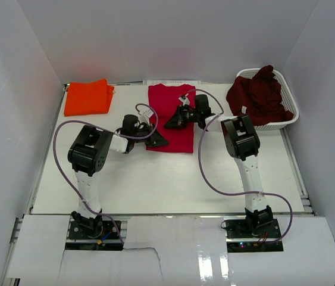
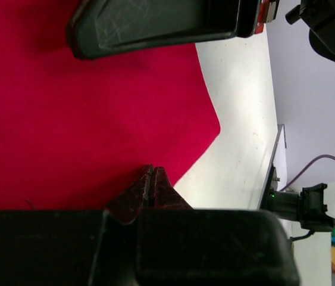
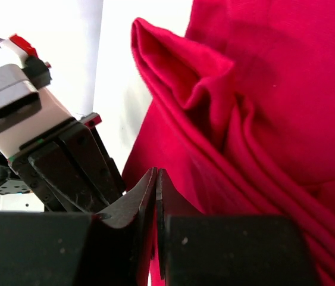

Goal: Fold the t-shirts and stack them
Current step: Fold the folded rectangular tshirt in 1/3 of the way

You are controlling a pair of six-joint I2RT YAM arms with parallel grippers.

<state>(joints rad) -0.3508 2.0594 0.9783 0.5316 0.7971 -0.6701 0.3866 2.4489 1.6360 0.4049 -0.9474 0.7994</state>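
Note:
The crimson red t-shirt (image 1: 176, 138) lies partly folded mid-table, between my two grippers. My right gripper (image 1: 170, 124) (image 3: 156, 173) is shut near its middle. Red cloth shows between its fingers, and a raised fold of the red t-shirt (image 3: 286, 107) rises beside it. My left gripper (image 1: 160, 141) (image 2: 151, 169) is shut, tips over the flat red t-shirt (image 2: 66, 119) near its edge; no cloth shows in its jaws. The orange t-shirt (image 1: 87, 97) lies folded at the back left. The maroon t-shirt (image 1: 259, 95) is bunched in the basket.
The white lattice basket (image 1: 291, 101) stands at the back right corner. White walls close the table on three sides. The arms' cables loop over the table on both sides of the red shirt. Part of the right arm (image 2: 155, 24) is just beside the left gripper.

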